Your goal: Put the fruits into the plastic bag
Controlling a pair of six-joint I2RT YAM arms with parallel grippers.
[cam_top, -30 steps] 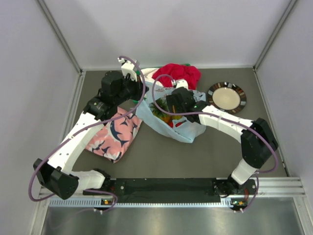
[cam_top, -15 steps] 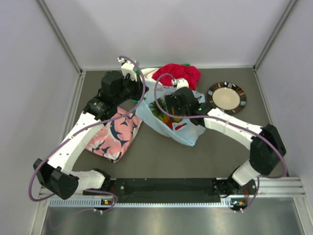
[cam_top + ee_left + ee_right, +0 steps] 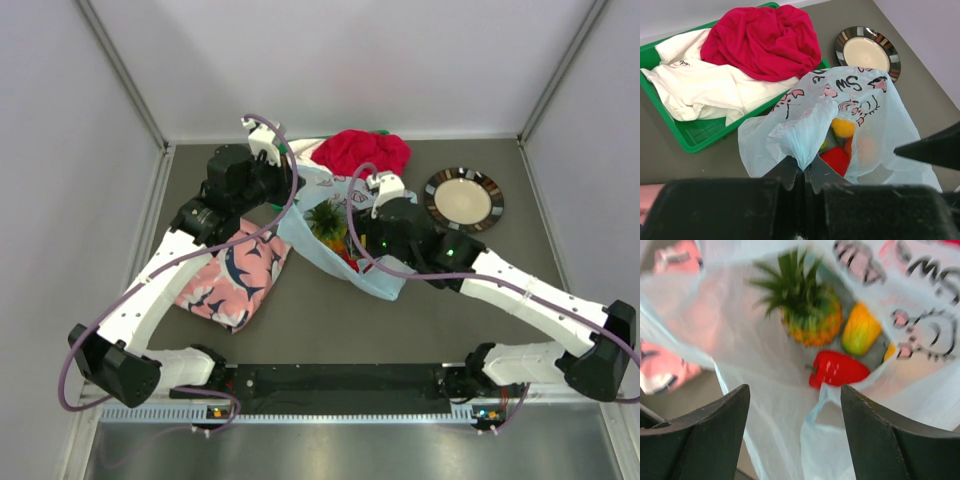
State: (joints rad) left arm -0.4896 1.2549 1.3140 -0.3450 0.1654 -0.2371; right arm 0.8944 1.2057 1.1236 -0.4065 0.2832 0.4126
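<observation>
Plastic bag (image 3: 325,258): thin light-blue translucent film with black cartoon print and pink hands, lying mid-table toward the far side, mouth open upward. Contents, seen from the right wrist: pineapple (image 3: 807,320) with green crown, at the left of the group; mango (image 3: 860,330), yellow-orange, just beside the pineapple on its right; red pepper-like fruit (image 3: 837,369), glossy, lying below and between those two. Peach (image 3: 866,148): an orange-pink shape seen through the film from the left wrist, beside the red fruit. Left gripper (image 3: 802,175): jaws pressed together on a bunched fold of the bag's rim, holding that edge raised at the side of the bag nearest the left arm. Right gripper (image 3: 795,425): fingers (image 3: 705,435) partly open, the bag's film showing between them, hanging over the bag's open mouth above the fruit. Green tray (image 3: 700,137): just behind the bag, carrying a red cloth (image 3: 765,40) and a white cloth (image 3: 700,90). Plate (image 3: 463,200): cream centre, dark striped rim, right of the tray and near the bag. Pink cloth (image 3: 232,272) with navy shark print: flat on the table (image 3: 430,320), left of the bag, partly under the left arm.
</observation>
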